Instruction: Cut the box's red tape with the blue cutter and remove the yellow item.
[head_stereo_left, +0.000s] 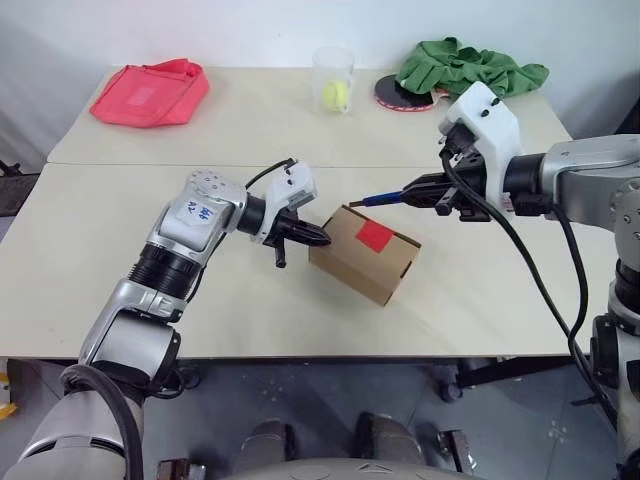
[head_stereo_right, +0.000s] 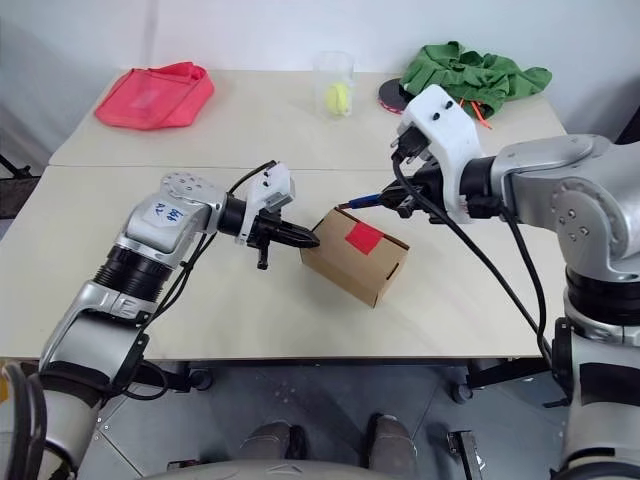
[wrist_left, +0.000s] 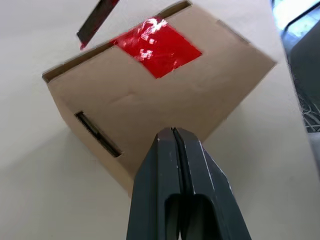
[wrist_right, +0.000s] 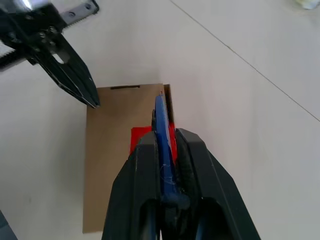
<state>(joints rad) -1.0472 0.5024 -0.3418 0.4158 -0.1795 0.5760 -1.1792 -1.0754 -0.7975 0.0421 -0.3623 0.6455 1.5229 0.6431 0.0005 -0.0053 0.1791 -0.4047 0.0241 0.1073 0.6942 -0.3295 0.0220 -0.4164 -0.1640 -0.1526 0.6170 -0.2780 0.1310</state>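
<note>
You are at the cutting step, with the blade lined up but not yet in the tape. The small brown corrugated cardboard box (head_stereo_left: 364, 252) sits near the middle of the beige table (head_stereo_left: 120, 290), closer to its front edge than its back, flaps down and the bright red square patch of tape (head_stereo_left: 375, 236) unbroken across the seam. Your right gripper (wrist_right: 165, 150) pinches the slim blue pen-shaped cutter (wrist_right: 163, 131), whose dark tip hangs over the box's back edge, just beside the tape; whether it touches the cardboard I cannot tell. Your left gripper (wrist_left: 174, 134) has its two black fingers pressed together on nothing, their tips at the box's left side, touching it or very nearly so.

Next, judge that you should brace the box with that left gripper, lower the tip onto the seam and draw it along through the red patch. The box looks light, so it may slide or pivot if you push without holding it. The yellow item is presumably inside the sealed box.
</note>
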